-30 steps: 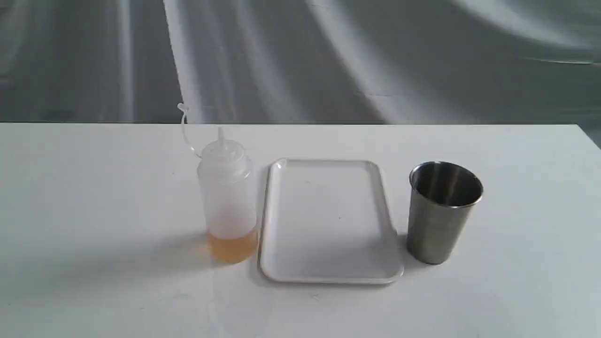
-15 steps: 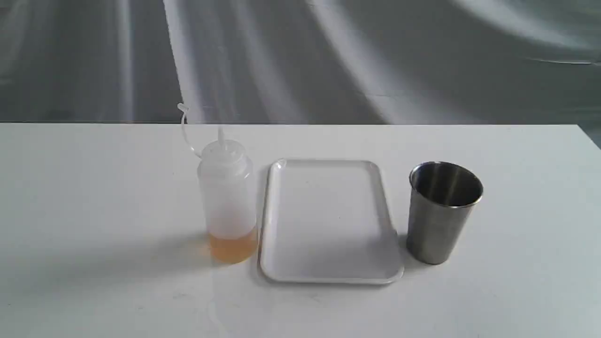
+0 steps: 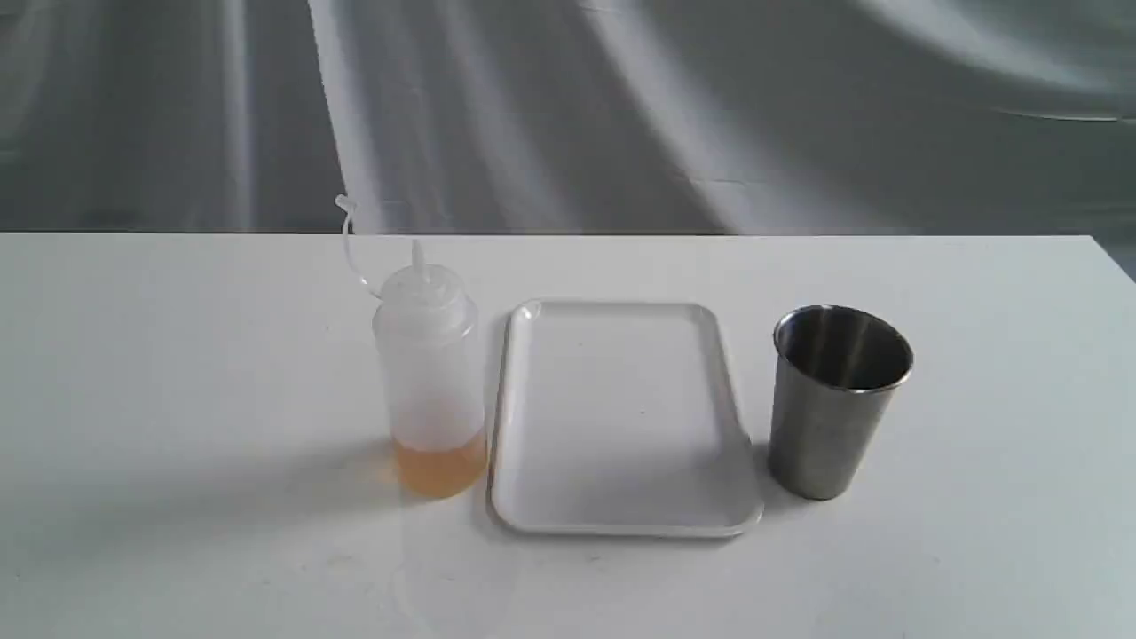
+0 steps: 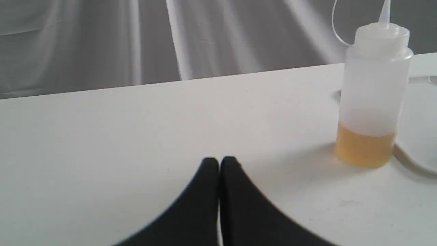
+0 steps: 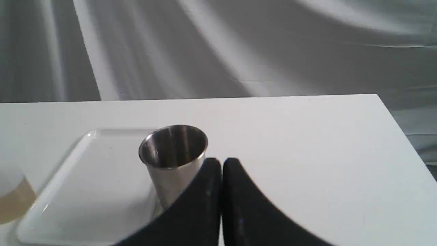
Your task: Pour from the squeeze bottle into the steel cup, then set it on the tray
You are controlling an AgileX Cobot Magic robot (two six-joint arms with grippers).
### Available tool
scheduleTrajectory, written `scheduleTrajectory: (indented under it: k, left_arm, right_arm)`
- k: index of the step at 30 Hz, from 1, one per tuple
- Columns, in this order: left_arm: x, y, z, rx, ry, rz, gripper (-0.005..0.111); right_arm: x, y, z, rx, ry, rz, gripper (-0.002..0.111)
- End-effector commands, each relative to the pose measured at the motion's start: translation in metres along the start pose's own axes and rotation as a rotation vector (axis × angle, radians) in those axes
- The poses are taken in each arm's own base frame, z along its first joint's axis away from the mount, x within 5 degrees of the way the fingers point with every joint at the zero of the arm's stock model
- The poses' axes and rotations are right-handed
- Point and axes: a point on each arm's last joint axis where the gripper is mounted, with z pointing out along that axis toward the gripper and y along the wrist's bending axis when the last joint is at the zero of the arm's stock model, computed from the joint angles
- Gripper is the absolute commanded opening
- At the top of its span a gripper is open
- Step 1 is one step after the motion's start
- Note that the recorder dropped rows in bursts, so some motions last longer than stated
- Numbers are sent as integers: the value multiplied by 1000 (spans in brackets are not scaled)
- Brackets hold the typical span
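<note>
Closest to the wrist cams: left end effector point(image 4: 219, 163) has its black fingers pressed together with nothing between them. It hangs over bare worktop point(image 3: 177, 373), well apart from the bottle point(image 4: 374, 92). Right end effector point(image 5: 222, 164) is the same, fingers tip to tip and gripping nothing. In its own view it overlaps the lower side of the cup point(image 5: 172, 153); can't tell whether they touch

Mid worktop, one row, left to right in the exterior view: bottle, tray point(image 3: 621, 417), cup
- Bottle: upright on the worktop just left of the tray, base close to the tray's rim, contact unclear. Amber liquid fills only the bottom band. Nozzle points up, and the thin cap strap arcs up beside it
- Tray: flat on the worktop between the other two, long side running away from the camera
- Cup: upright beside the tray's near right corner, mouth up, inside dark

Far: the worktop's back edge, then a creased grey drape point(image 3: 621, 115) across the whole background
</note>
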Motion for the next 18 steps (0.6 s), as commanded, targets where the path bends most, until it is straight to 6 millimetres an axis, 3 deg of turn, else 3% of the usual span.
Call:
scheduleTrajectory:
  k: [1,4,10,13,18]
  left_arm:
    - [1,0,0,6,-5,-4,0]
    - [1,0,0,6,-5,-2,0]
    - [1,0,0,6,-5,-2,0]
    - [1,0,0,6,-5,-2,0]
    - [1,0,0,6,-5,-5,0]
  right_arm:
    - [-29,7,19,-44,22,-38,0]
    - [-46,25,48,-145,65,-170,0]
    - [-52,77,98,-351,80,-295,0]
    - [-45,106,115,-448,33,-309,0]
    - [-13,145,142,-554,89,-350,0]
